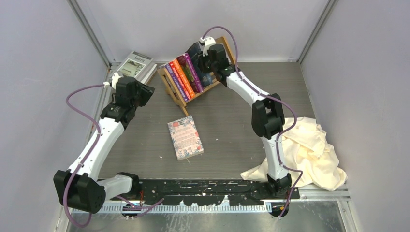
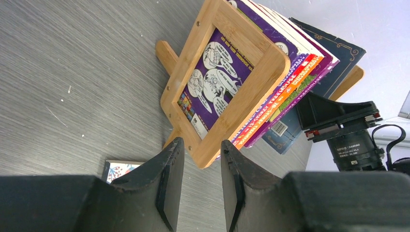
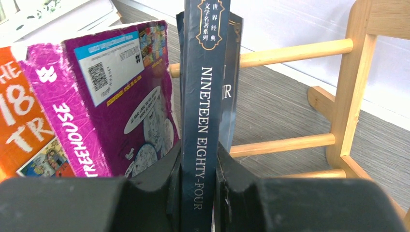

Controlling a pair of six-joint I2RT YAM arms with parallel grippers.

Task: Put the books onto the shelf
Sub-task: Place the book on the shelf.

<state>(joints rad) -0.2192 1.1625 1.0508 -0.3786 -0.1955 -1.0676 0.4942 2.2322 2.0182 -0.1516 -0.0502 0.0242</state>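
My right claw (image 3: 198,186) clenches a glossy dark-blue book (image 3: 205,96) in the slatted wooden shelf (image 3: 358,82); my left claw (image 2: 203,181) is released above the grey streaked counter (image 1: 232,125).

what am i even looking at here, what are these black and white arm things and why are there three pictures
These are two robot arms bolted at the near edge of a table, each ending in a two-finger gripper. The wide picture comes from a fixed camera above and behind them; the other two come from small cameras on each wrist, so you see each arm's own fingers at the bottom.

The right gripper is shut on a dark blue book, holding it by the spine at the wooden shelf, beside the purple and orange books already standing there. The left gripper holds nothing and hovers near the shelf's end frame.

On the table lie a floral book, a cream cloth, and a grey book in the far corner.
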